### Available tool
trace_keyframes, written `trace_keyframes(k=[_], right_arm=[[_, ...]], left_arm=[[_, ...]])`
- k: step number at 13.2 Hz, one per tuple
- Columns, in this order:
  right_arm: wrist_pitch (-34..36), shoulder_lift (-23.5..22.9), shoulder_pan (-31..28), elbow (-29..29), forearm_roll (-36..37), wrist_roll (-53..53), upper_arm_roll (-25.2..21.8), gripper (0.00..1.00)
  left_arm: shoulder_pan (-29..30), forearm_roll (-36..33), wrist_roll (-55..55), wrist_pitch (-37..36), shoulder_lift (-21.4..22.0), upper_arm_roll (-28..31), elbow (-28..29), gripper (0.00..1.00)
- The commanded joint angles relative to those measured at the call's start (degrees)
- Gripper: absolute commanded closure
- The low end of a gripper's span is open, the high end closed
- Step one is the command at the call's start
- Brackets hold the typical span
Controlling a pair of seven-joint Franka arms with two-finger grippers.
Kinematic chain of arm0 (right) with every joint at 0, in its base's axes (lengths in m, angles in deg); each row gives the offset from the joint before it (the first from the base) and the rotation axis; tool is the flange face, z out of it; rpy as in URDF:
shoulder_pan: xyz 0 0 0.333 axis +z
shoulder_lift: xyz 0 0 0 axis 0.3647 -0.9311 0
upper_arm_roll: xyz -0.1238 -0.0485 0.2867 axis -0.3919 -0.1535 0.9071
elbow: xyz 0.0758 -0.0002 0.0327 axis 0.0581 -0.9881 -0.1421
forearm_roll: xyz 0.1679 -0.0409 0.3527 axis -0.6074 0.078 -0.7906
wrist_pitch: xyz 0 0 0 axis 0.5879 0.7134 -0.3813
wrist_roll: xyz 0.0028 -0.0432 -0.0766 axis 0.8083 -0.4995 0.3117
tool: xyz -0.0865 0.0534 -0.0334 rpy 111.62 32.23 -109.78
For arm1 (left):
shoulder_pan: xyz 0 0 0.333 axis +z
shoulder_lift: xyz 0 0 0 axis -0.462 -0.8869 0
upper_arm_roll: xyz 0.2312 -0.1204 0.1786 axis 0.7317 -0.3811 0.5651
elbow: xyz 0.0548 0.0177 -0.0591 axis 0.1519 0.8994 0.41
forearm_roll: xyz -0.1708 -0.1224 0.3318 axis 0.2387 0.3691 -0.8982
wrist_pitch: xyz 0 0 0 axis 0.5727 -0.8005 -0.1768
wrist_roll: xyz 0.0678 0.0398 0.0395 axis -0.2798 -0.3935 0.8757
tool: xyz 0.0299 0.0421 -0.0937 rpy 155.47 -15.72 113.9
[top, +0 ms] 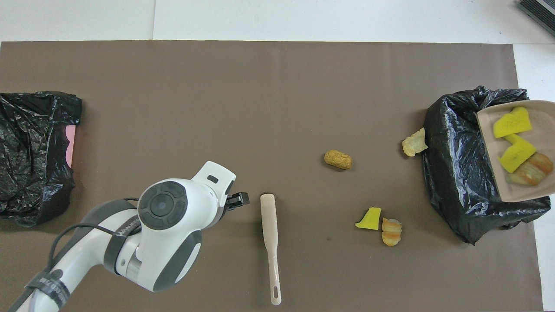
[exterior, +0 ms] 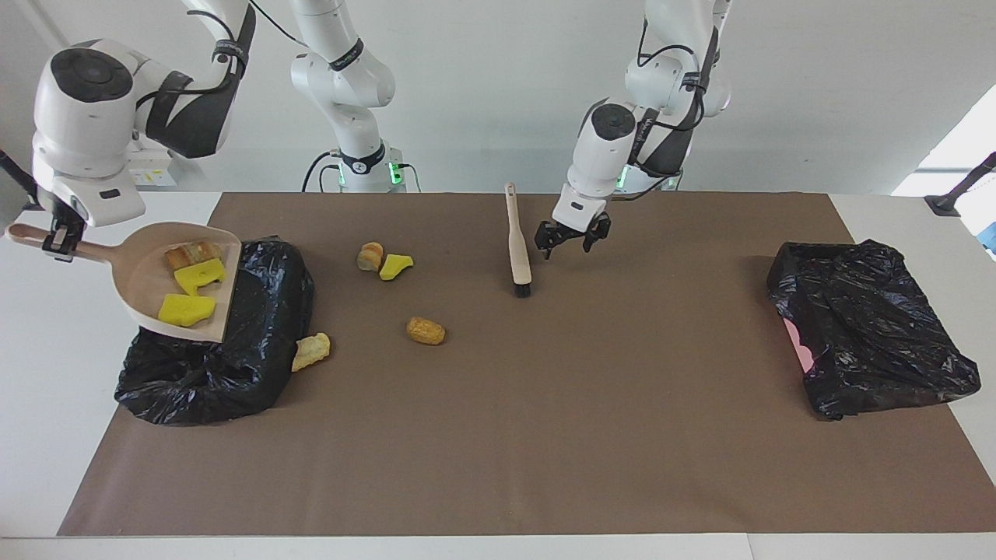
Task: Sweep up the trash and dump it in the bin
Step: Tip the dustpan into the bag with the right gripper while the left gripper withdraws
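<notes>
Over the black bin bag (exterior: pixel 210 365) at the right arm's end of the table (exterior: pixel 47 373), my right hand (exterior: pixel 56 237) is shut tight on the handle of the dustpan (exterior: pixel 140 268). The pan is up in the air and tipped a little toward the bag. Three bits of trash sit in it: two yellow chunks (exterior: pixel 187 309) and one stripy bread bit (exterior: pixel 189 253). They look soft and light, like sponge, so I think they will slide out if I tip more.

Four bits of trash are on the brown mat (exterior: pixel 545 435). A tan lump (exterior: pixel 311 350) touches the bag. A round brown roll (exterior: pixel 426 330) lies alone. A small bread bit (exterior: pixel 370 254) and a yellow wedge (exterior: pixel 394 265) sit side by side, nearer to the robots.

My left hand (exterior: pixel 566 241) is open and holds nothing, just beside the brush (exterior: pixel 517 249). The brush lies flat, long and stiff, with a smooth pale handle and dark hairs at its end. I would grab it by the thin handle.

Another black bag (exterior: pixel 871 327) sits at the left arm's end
</notes>
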Motion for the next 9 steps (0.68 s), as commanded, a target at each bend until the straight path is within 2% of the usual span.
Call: trace_keyframes(k=[1, 5, 9], right_arm=[[-6.5, 5.2, -0.3, -8.4, 8.4, -1.3, 0.2, 1.00], [-7.1, 5.8, -1.2, -8.8, 11.3, -2.9, 0.2, 1.00], [-6.9, 6.1, -1.8, -9.1, 11.2, -2.4, 0.2, 1.00]], left_arm=[[6.5, -1.1, -7.1, -4.7, 1.3, -0.6, -0.2, 0.00], [17.9, -1.1, -21.5, -7.7, 3.5, -0.6, -0.2, 0.00], [26.5, -1.1, -33.9, -9.2, 4.4, -0.4, -0.4, 0.00]])
